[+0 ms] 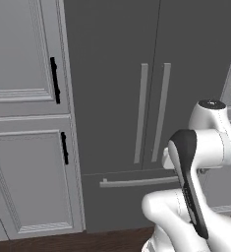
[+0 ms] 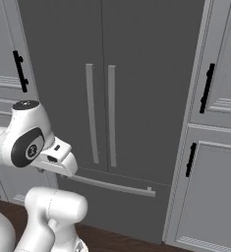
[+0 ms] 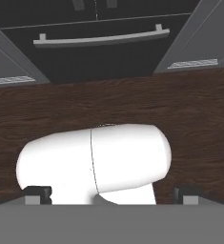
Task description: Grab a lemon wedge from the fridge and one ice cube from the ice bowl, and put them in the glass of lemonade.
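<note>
The fridge (image 1: 112,88) stands shut in front of us, dark grey, its two long pale handles (image 1: 152,110) running side by side down the middle seam, and below them the drawer (image 2: 112,206) with its horizontal bar (image 2: 109,186). Pale cabinets (image 1: 26,118) with black handles flank it on both sides. We cannot see the lemon wedge; we judge it sits behind these doors, so opening a door is the step in hand. The ice bowl and the glass of lemonade lie outside what we see here. Our arm is folded low in front of the base, the hand pointing down toward the dark wood floor (image 3: 194,109), well apart from the fridge. In the hand view the gripper (image 3: 113,195) has its two dark fingertips (image 3: 37,193) spread wide with nothing between them, so the hand is released and free. To do this well, we should raise and turn the hand toward one vertical handle, not the drawer bar, keep the jaws spread until they straddle that bar alone, and close squarely. The two handles stand close together, so catching both is the risk. Then we should pull along the door's arc rather than straight back.
</note>
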Available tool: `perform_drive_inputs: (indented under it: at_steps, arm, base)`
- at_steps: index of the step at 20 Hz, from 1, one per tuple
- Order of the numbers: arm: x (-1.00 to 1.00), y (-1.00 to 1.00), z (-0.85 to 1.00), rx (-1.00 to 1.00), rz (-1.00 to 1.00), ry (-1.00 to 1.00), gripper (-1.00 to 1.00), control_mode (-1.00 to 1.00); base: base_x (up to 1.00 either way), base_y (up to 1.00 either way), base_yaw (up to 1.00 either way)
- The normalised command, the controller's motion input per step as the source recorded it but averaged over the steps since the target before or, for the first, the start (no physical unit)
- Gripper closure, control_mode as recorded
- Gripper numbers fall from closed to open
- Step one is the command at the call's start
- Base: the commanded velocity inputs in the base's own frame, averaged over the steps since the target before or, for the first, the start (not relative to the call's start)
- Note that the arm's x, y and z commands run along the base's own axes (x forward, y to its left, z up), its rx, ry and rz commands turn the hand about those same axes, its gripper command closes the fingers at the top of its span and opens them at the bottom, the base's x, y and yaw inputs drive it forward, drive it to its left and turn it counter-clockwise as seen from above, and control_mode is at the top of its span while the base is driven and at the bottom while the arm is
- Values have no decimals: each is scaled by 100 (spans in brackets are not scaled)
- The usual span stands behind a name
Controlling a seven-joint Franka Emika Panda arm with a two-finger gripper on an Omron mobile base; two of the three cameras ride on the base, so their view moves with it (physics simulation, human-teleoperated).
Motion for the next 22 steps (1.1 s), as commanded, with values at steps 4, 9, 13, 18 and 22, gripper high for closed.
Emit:
perform_drive_inputs:
  at_steps: [4,9,13,18,22]
  arm:
    - [0,0,0,0,0,0,-100,100]
    - [0,0,0,0,0,0,-100,100]
    - [0,0,0,0,0,0,-100,100]
    - [0,0,0,0,0,0,-100,100]
    - [0,0,0,0,0,0,-100,100]
  base:
    - [-2,0,-1]
    - [-12,0,-11]
    - [-22,0,-8]
    - [-1,2,0]
    - [0,0,0]
